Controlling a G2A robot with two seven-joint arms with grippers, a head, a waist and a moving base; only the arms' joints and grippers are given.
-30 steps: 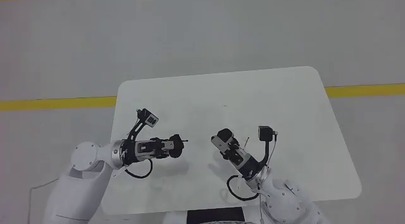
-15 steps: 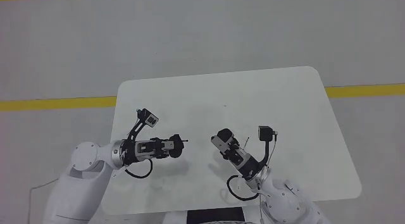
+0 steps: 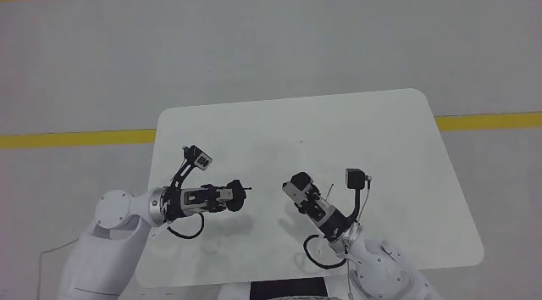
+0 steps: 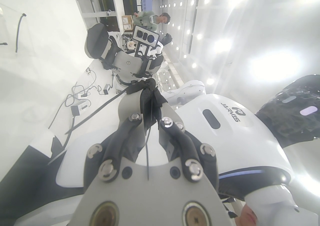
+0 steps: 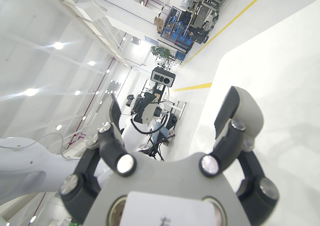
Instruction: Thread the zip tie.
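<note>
Left gripper point(image 4: 150, 98) pinches the black zip tie point(image 4: 147, 152) above the table point(image 3: 364, 130), tail trailing free — right gripper point(image 5: 172, 102) hangs opposite, fingers spread, empty. I'd close the right near the tail's tip, then line it square with the head before feeding — slowly.

White table point(image 3: 381, 130), left gripper point(image 3: 240, 190) and right gripper point(image 3: 293, 184) facing each other, apart, over its near half

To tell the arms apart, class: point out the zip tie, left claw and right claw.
zip tie point(image 4: 147, 154), left wrist view, thin strap.
left claw point(image 4: 150, 91), left wrist view, between fingertips.
right claw point(image 5: 173, 98), right wrist view, between fingertips.
</note>
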